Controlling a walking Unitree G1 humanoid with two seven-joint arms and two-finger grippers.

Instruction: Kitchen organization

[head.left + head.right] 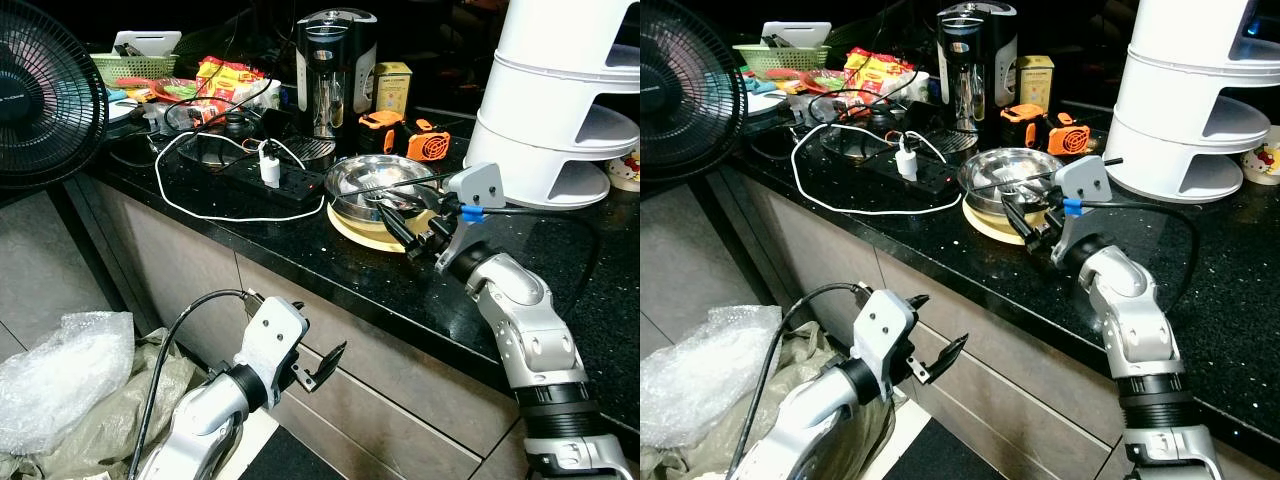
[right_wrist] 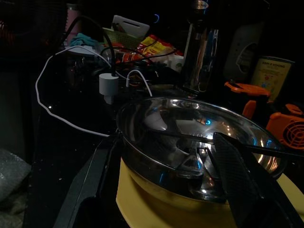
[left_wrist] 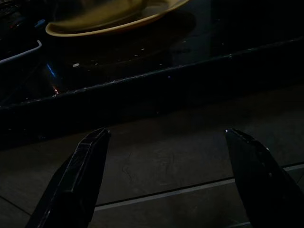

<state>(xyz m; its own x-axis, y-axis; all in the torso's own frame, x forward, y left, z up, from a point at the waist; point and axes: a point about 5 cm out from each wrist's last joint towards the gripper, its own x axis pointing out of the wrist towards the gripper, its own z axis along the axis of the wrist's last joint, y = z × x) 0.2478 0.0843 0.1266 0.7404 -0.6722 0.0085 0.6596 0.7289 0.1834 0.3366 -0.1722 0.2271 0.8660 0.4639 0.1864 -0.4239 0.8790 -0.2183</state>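
- now the right gripper [image 1: 392, 222] is at the steel bowl [image 1: 378, 184], which sits on a yellow plate [image 1: 992, 226] on the black tabletop [image 1: 300, 240], just in front of the black kettle [image 1: 335, 70].
- this looks like the pick-up step of the tidying job: reaching for the bowl, not lifted yet as far as i can judge.
- the right fingers [image 2: 235, 180] are spread apart and straddle the bowl's near rim, one finger over the inside, the other outside by the plate edge; from the right wrist view they look at or very near the metal, but i can't say they've pinched it.
- next move, i'd say: close the fingers squarely on the rim, then lift straight up so the plate under the bowl stays put; a thin shiny rim could slip.
- a thin dark rod lies across the bowl, worth minding on the lift.
- the left gripper [image 1: 936, 335] hangs below the tabletop edge, in front of the drawer front [image 1: 400, 380] under the bowl, fingers [image 3: 78, 166] wide apart and empty.
- a white charger cable [image 1: 200, 205] loops on the tabletop beside the bowl, toward the fan [image 1: 45, 95].
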